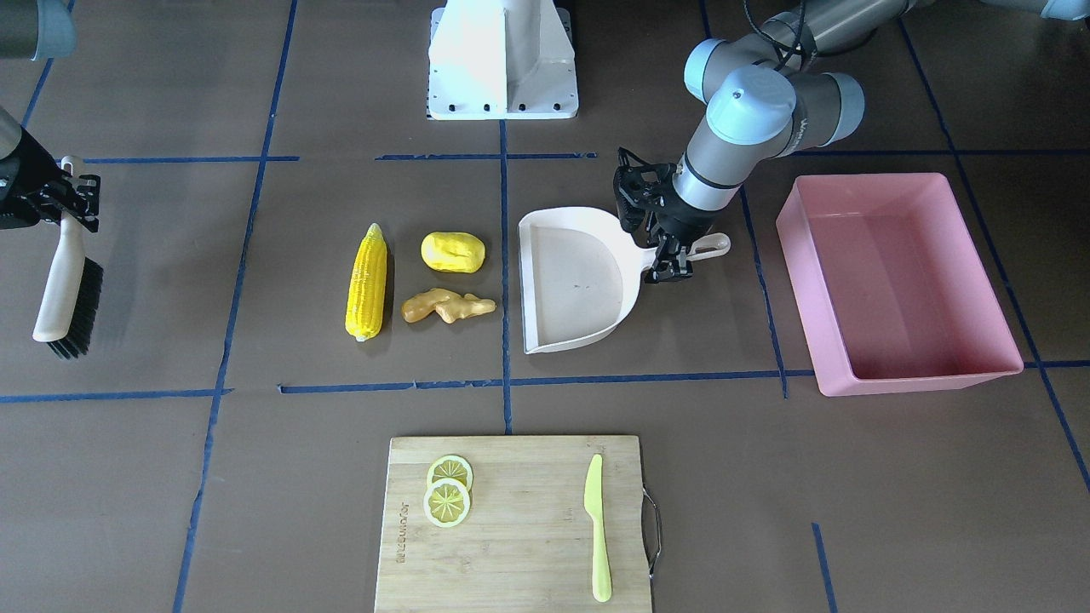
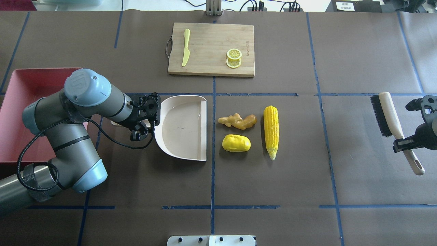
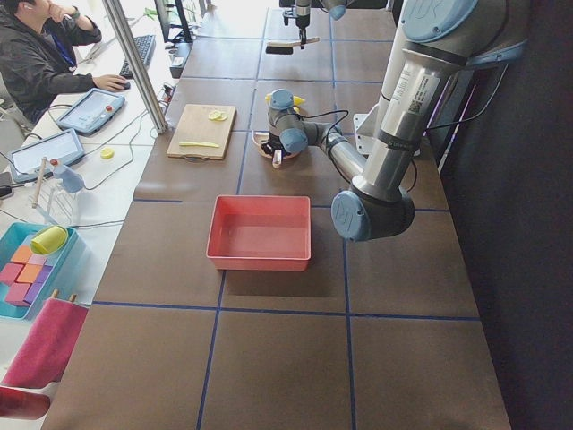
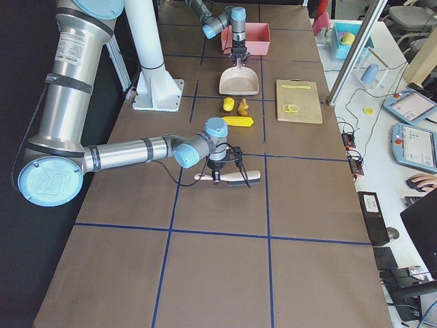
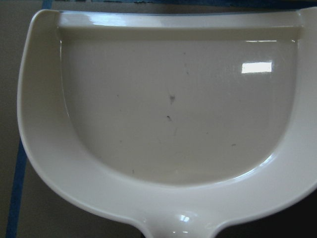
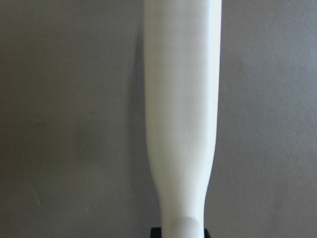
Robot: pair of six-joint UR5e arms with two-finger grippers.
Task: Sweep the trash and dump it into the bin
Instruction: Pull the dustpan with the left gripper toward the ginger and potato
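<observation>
The trash lies mid-table: a yellow corn cob, a yellow potato-like lump and a tan ginger root. A beige dustpan lies beside them with its open mouth toward them. My left gripper is shut on the dustpan's handle; the pan fills the left wrist view and is empty. The pink bin stands past the dustpan on my left and is empty. My right gripper is shut on the handle of a black-bristled brush, far to my right of the corn.
A wooden cutting board at the far side of the table holds two lemon slices and a yellow-green plastic knife. The robot's white base stands on the near edge. Blue tape lines cross the brown table.
</observation>
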